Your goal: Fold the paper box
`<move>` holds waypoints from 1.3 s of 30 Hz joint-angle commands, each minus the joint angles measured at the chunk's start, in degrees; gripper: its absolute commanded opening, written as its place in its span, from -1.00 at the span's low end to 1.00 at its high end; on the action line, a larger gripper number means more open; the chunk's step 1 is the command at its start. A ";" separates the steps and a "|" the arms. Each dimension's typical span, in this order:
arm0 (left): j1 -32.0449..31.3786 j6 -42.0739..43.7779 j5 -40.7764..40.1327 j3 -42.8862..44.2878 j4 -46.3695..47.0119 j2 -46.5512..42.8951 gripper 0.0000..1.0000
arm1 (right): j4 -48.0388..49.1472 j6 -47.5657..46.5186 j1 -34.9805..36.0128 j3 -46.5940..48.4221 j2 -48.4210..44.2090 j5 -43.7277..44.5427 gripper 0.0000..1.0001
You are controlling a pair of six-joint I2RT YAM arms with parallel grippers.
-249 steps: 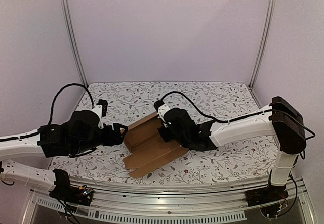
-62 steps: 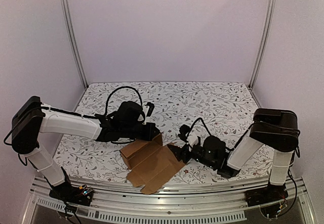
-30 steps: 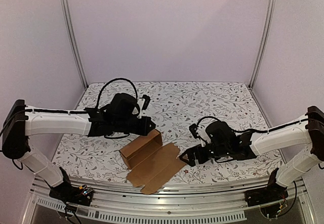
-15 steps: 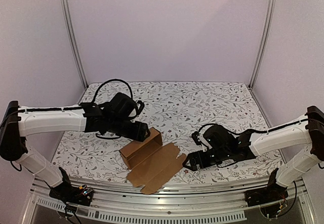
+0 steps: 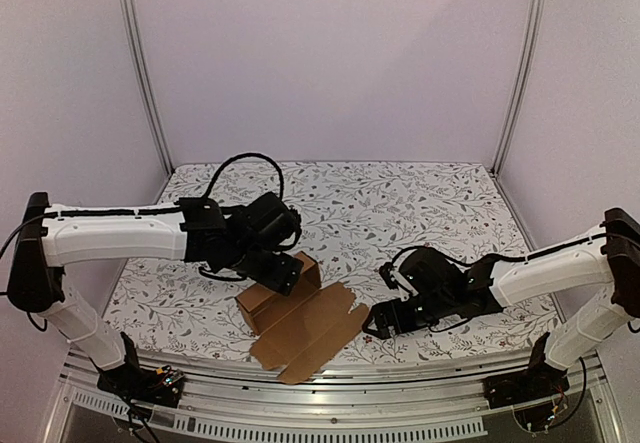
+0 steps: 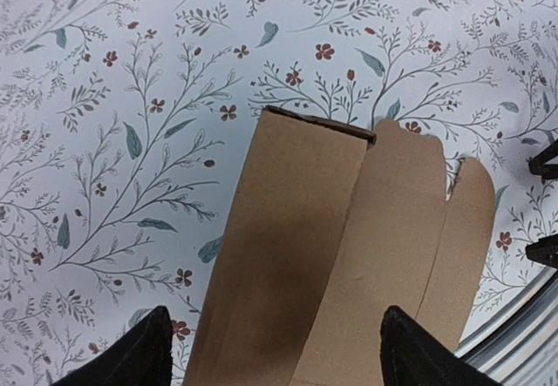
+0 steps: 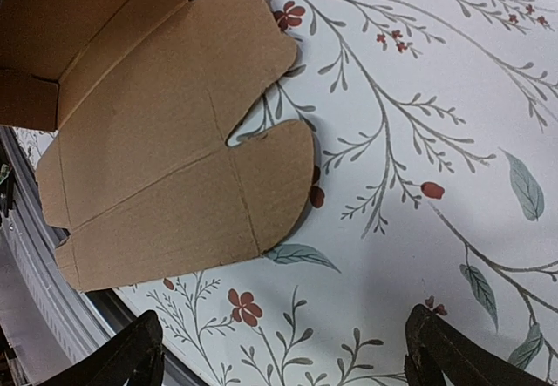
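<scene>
The paper box [image 5: 300, 315] sits on the flowered table [image 5: 430, 203], its near flaps just beside the metal front rail [image 5: 420, 393]. It's plain brown cardboard and only partly formed. The far-left portion stands up as an open trough with low walls, and the rest lies flat toward the rail, creased into panels. The left pincer [image 5: 284, 271] hangs right over that raised portion, arm reaching in from the box's left side. The left wrist view looks straight down on the box [image 6: 336, 247]. A shaded panel sits to the left of a crease and a lighter one to the right, with a notched edge and a rounded flap at the far right. The left pincer [image 6: 279, 357] is released, its two black fingertips spread wide to either side of the shaded panel. Whether they touch the cardboard can't be told from here. On the box's right side, the right pincer [image 5: 375, 320] sits low near the table, just beside the rounded flaps. Its wrist camera shows the box [image 7: 166, 142] at upper left, with two rounded tabs meeting at a notch. The right pincer [image 7: 288, 357] is released too, jaws wide apart, with only bare floral table [image 7: 418, 98] between them and the cardboard clear of both tips.
</scene>
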 commanded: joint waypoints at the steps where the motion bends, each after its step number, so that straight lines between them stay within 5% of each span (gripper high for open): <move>1: -3.48 1.11 -6.90 4.19 -7.31 5.15 0.60 | -1.26 0.62 0.28 0.89 0.97 1.01 0.90; 13: -7.79 0.72 -14.53 10.91 -13.96 14.04 0.47 | -1.23 0.43 0.27 0.36 1.06 1.73 0.90; 39: -6.41 1.45 -18.11 10.53 -14.36 18.13 -0.40 | -1.11 0.60 0.52 1.90 -0.47 0.39 0.89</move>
